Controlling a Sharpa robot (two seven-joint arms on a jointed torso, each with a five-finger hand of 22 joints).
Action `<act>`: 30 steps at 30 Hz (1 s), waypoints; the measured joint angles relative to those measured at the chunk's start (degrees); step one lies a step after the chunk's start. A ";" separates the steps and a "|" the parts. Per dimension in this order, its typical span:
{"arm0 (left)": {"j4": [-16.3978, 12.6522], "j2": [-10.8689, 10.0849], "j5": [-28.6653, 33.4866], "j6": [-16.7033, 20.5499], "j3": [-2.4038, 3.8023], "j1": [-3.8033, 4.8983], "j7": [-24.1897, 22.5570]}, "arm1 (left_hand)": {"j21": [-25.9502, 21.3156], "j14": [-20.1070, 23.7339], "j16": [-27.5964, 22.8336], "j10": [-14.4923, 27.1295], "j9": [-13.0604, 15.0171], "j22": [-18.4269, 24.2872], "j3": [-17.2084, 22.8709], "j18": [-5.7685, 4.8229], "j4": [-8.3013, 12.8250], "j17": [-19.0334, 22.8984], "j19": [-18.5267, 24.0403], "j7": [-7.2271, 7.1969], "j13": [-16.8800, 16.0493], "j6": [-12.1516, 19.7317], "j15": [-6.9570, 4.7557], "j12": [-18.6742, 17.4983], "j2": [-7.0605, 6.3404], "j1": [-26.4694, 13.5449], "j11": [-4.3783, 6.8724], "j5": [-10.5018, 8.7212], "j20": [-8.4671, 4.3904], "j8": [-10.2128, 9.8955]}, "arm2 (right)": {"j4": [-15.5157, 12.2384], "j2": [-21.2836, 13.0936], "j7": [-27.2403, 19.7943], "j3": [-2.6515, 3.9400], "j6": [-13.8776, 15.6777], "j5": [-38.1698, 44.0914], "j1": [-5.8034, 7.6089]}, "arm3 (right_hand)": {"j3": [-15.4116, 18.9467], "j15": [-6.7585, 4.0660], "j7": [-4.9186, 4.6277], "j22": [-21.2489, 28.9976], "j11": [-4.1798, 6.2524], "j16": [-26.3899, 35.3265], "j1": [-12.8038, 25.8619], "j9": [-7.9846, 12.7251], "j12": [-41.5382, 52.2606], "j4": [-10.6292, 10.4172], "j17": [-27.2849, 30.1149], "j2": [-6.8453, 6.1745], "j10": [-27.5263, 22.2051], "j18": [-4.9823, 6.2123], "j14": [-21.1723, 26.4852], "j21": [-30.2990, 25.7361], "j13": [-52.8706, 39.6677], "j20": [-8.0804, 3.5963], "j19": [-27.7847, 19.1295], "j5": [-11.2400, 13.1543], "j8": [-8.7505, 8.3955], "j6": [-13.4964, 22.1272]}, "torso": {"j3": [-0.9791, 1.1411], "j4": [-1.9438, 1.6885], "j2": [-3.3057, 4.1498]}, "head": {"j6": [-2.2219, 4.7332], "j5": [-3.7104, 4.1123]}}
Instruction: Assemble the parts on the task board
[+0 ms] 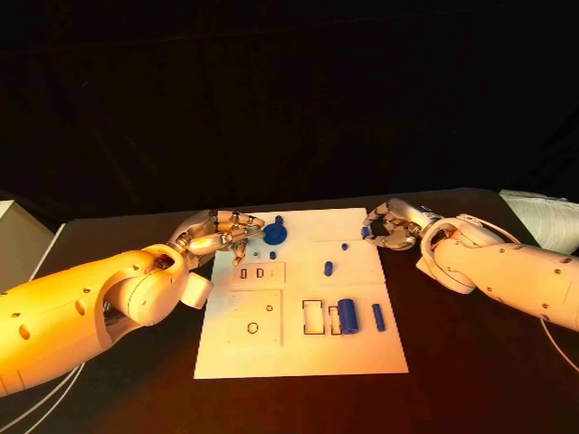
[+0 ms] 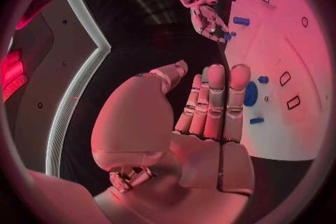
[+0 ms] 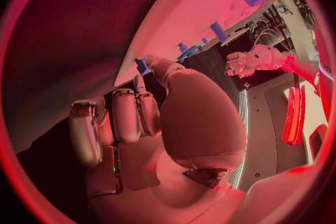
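Reaching in from the left, the left hand [image 1: 219, 233] sits at the far left corner of the task board [image 1: 303, 357], fingers [image 2: 217, 98] held straight and close together in the left wrist view with the thumb apart and nothing between them. Just beside those fingertips a round blue part [image 1: 275, 233] stands on the board's far edge. Moving across the white plate on the black surface [image 1: 472, 380]: a small blue peg [image 1: 327, 268] sits mid-board, and nearer the robot a thick blue cylinder [image 1: 348, 316] lies beside a slimmer blue bar [image 1: 378, 316], next to the outlined rectangular slots [image 1: 313, 316]. Over on the right, the right hand [image 1: 396, 226] hovers at the board's far right corner, fingers [image 3: 126, 117] curled inward. A small blue piece [image 1: 365, 232] shows right at its fingertips; whether it is pinched or just touched, I cannot tell. Further right, a white bundle [image 1: 551, 220] rests at the surface's edge.
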State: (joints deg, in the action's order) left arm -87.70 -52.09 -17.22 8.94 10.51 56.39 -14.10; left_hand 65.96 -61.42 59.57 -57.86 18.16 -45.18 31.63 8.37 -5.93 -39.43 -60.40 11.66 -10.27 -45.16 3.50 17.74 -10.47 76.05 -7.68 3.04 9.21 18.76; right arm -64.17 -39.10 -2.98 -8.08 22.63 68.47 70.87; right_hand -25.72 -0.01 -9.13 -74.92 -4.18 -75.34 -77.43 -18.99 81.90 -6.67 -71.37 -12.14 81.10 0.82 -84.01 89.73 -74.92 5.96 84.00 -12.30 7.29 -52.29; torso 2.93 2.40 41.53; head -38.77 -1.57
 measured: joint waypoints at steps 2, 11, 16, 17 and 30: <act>0.00 -0.04 0.00 0.00 0.01 -0.01 0.00 | 0.00 0.00 0.00 0.00 0.00 0.00 0.00 0.00 0.00 0.00 0.00 0.00 0.00 0.00 0.00 0.00 0.06 -0.06 0.00 0.00 0.00 0.00 | 0.03 0.11 -0.03 0.00 -0.04 -0.07 -0.04 | -0.08 0.00 0.02 0.00 0.08 0.00 0.00 0.00 0.00 -0.05 0.00 0.00 0.08 0.00 0.00 0.00 0.00 0.00 0.00 0.00 0.00 -0.02 | 0.00 0.01 0.00 | -0.04 -0.06; -0.03 -0.09 0.00 -0.01 0.01 -0.01 0.00 | 0.00 0.00 0.00 0.00 -0.01 0.00 0.00 0.01 0.00 0.00 0.00 0.00 0.00 0.00 0.00 0.00 0.06 -0.06 0.00 0.00 0.00 0.00 | 0.08 0.40 -0.23 0.00 -0.20 -0.34 -0.16 | -0.08 0.00 0.24 0.01 0.08 -0.23 0.00 0.00 0.00 -0.05 -0.09 0.00 0.08 0.00 0.00 0.00 0.01 0.00 0.00 0.00 0.00 -0.25 | 0.01 0.05 0.02 | -0.21 -0.15; -0.03 -0.11 0.00 -0.01 0.00 -0.01 0.01 | 0.00 0.00 0.00 0.00 -0.01 0.00 0.00 0.00 0.00 0.00 0.00 0.00 -0.01 0.00 0.00 0.00 0.06 -0.06 0.00 0.00 0.00 0.00 | 0.27 0.44 -0.30 0.00 -0.27 -0.43 -0.17 | -0.08 0.00 0.05 0.01 0.08 -0.22 0.00 -0.05 0.00 -0.05 -0.20 0.00 0.08 0.00 0.00 0.00 0.01 0.00 0.00 0.00 0.00 -0.45 | 0.02 0.02 0.02 | -0.26 -0.08; -0.03 -0.12 0.00 -0.01 0.00 -0.01 0.01 | 0.00 0.00 0.00 0.00 -0.01 0.00 0.00 0.00 0.00 0.00 0.00 0.00 -0.01 0.00 0.00 0.00 0.06 -0.06 0.00 0.00 0.00 0.00 | 0.31 0.44 -0.31 0.00 -0.29 -0.44 -0.17 | -0.34 0.00 0.23 0.01 0.08 -0.22 0.24 -0.05 0.00 -0.09 -0.20 0.24 0.08 -0.01 0.00 0.00 0.01 0.00 0.00 0.00 0.25 -0.63 | 0.02 0.02 0.02 | -0.29 -0.08; 0.01 -0.09 0.00 -0.04 0.02 -0.02 0.02 | 0.00 0.00 0.00 0.00 -0.02 0.12 0.00 0.00 0.00 0.00 0.21 -0.20 0.05 0.20 0.00 0.00 0.06 -0.06 0.00 0.00 -0.21 0.00 | 0.65 0.66 -0.40 0.01 -0.35 -0.57 -0.17 | -1.18 -0.44 1.02 0.02 0.69 -0.38 0.70 -0.56 0.22 -0.05 -0.51 0.69 0.70 -0.01 0.00 0.00 0.01 -0.12 -0.03 0.00 1.77 -2.93 | 0.05 0.01 0.07 | -0.35 -0.15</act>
State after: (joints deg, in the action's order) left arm -87.69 -52.18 -17.21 8.90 10.53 56.37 -14.07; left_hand 65.96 -61.42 59.57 -57.86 18.14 -45.06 31.63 8.37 -5.93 -39.43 -60.19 11.46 -10.23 -44.96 3.50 17.74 -10.41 75.99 -7.68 3.04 9.00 18.76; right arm -63.51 -38.43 -3.38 -8.07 22.28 67.90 70.70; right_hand -26.90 -0.45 -8.11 -74.91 -3.50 -75.72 -76.74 -19.55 82.12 -6.72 -71.88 -11.45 81.80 0.82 -84.02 89.73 -74.90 5.84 83.97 -12.30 9.06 -55.22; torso 2.98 2.41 41.60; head -39.11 -1.72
